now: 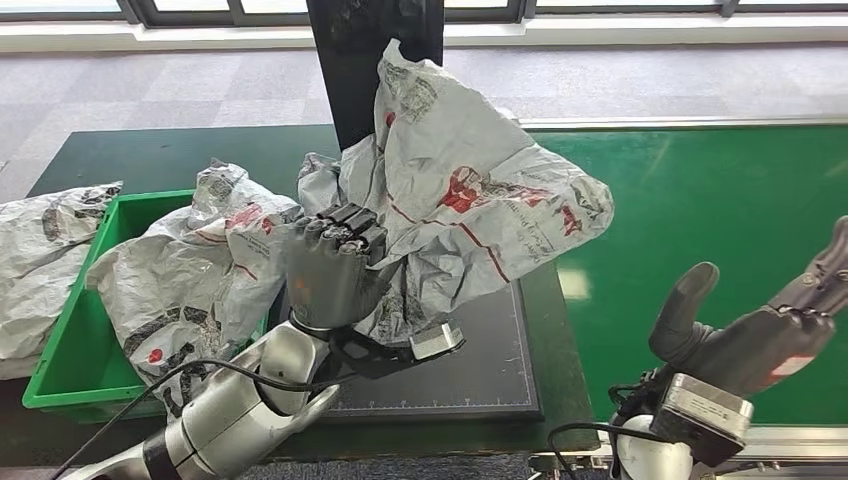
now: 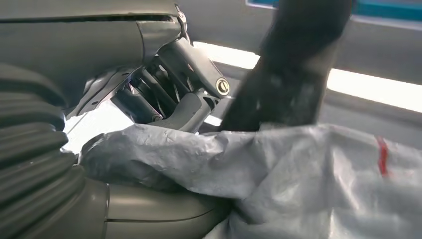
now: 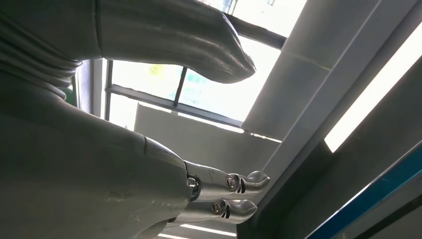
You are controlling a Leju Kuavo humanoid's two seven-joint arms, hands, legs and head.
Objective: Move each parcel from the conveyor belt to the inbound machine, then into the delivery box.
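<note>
Left hand (image 1: 335, 268): clamped on the parcel (image 1: 470, 200); keep that grip firm.
Delivery box (image 1: 75, 330): beside your wrist; swing there.
Right hand (image 1: 760, 320): fingers apart, idle.

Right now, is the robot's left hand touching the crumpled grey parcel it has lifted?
Touching. The head view shows the left hand closed around the crumpled grey parcel, holding it up; the left wrist view shows plastic pressed under its fingers.
</note>
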